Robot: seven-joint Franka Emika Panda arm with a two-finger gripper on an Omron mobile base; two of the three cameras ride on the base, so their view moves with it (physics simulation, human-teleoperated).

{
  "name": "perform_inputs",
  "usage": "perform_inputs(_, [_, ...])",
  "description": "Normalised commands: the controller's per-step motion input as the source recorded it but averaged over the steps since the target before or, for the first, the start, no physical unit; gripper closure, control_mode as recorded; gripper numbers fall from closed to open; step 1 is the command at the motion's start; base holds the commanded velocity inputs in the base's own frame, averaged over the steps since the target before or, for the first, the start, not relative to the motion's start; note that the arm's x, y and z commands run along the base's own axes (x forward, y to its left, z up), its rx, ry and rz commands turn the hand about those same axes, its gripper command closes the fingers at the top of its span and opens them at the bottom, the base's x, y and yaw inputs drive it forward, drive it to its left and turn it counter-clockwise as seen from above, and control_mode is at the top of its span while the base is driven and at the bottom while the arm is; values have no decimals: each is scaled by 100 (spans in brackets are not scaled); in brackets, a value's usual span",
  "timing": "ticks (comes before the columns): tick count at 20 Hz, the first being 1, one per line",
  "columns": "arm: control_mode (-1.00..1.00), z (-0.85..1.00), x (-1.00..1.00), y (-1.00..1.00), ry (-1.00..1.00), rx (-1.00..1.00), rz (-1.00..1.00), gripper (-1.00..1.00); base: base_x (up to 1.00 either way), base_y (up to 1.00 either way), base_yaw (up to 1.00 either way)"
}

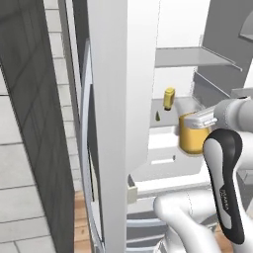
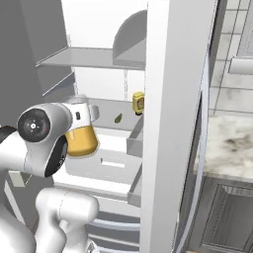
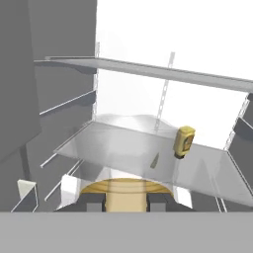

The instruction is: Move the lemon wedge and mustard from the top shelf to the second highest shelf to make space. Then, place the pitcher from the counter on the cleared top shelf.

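Inside the open white fridge I see the squat yellow mustard bottle (image 3: pixel 184 141) and tiny olive lemon wedge (image 3: pixel 154 160) on the second grey shelf plate (image 3: pixel 99 143), while my gripper (image 3: pixel 126 197), its fingertips largely hidden, clamps the amber-filled clear pitcher (image 1: pixel 190 133) in front.

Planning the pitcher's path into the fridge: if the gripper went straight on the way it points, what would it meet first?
Judging by the hand view, probably the white back wall between the top shelf and the second highest shelf; the mustard stands off to one side. Depth is unclear.
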Motion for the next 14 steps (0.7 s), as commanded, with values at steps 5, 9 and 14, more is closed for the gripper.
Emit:
perform_inputs(5, [100, 0, 0, 0, 0, 0, 0, 100, 44, 0, -5])
perform_inputs(9, [100, 0, 0, 0, 0, 0, 0, 100, 40, 0, -5])
perform_inputs(14, [-100, 0, 4, 0, -1, 0, -1, 100, 22, 0, -3])
